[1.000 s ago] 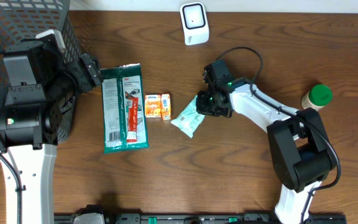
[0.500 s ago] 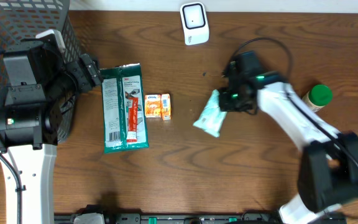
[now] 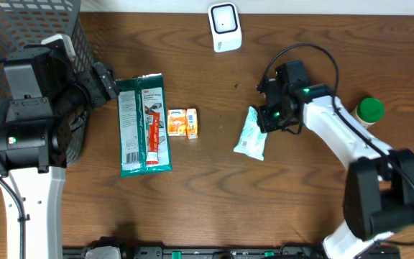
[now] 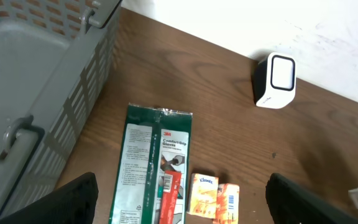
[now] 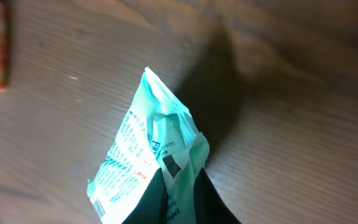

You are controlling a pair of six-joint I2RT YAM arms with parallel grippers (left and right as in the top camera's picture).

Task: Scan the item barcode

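Overhead, the right end effector is pressed together on the upper end of a pale mint-green plastic packet, which hangs tilted over the brown wooden counter, right of centre. A white box-shaped barcode scanner stands at the far edge, well apart from the packet. A flat dark-green glove package lies left of centre, with a small orange carton just beside it on its right. A green-lidded jar stands at the right edge. The left end effector sits between a grey mesh basket and the top of the glove package.

From the left wrist, its two dark fingers are spread wide with nothing between them; below them lie the glove package, the orange carton and, farther off, the scanner.

From the right wrist, the dark fingers pinch the packet's crimped end, printed side up. A shadow falls on the wood beside it, so it seems lifted clear, though this view does not settle that.
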